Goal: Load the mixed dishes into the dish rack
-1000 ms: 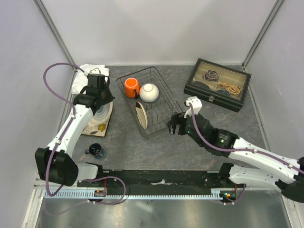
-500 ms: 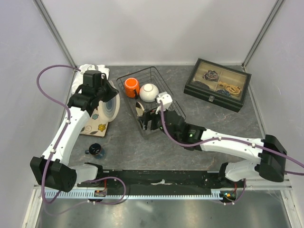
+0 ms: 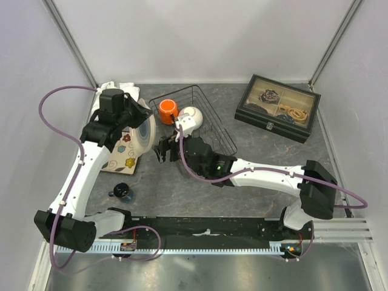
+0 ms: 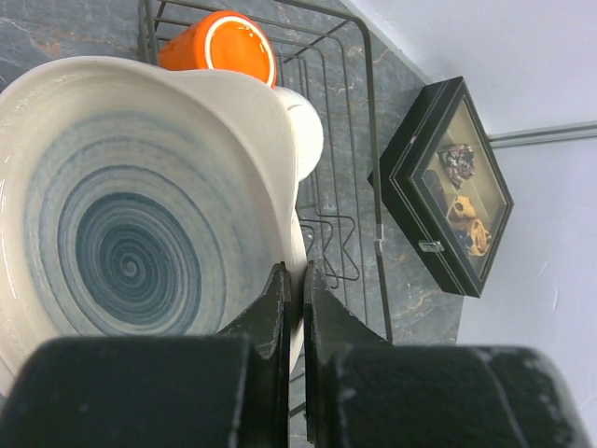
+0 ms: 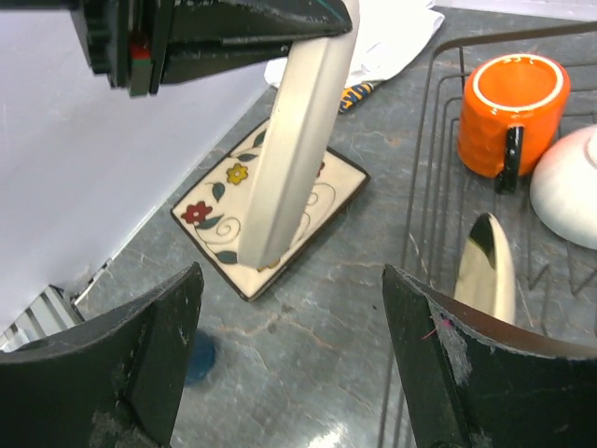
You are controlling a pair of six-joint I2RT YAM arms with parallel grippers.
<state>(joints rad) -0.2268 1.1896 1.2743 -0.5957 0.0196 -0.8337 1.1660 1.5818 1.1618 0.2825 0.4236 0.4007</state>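
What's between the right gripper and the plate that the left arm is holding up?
Nothing: in the right wrist view the right gripper, its jaws open, faces the held plate across bare table; the square plate lies flat below it.

"What closes the place in?"

"A plain pale back wall [image 3: 200, 36], a left wall [image 3: 30, 73] and a right wall [image 3: 364, 79], all faintly lilac. Slim metal posts [image 3: 70, 42] stand in the two far corners."

"And below?"

"A table [image 3: 182, 194] with a dark grey, stone-veined top. A slotted white rail [image 3: 206, 245] runs along its near edge, with a brushed metal sheet [image 3: 200, 273] in front."

"The light?"

"Soft and even, with a dull sheen on the tabletop."
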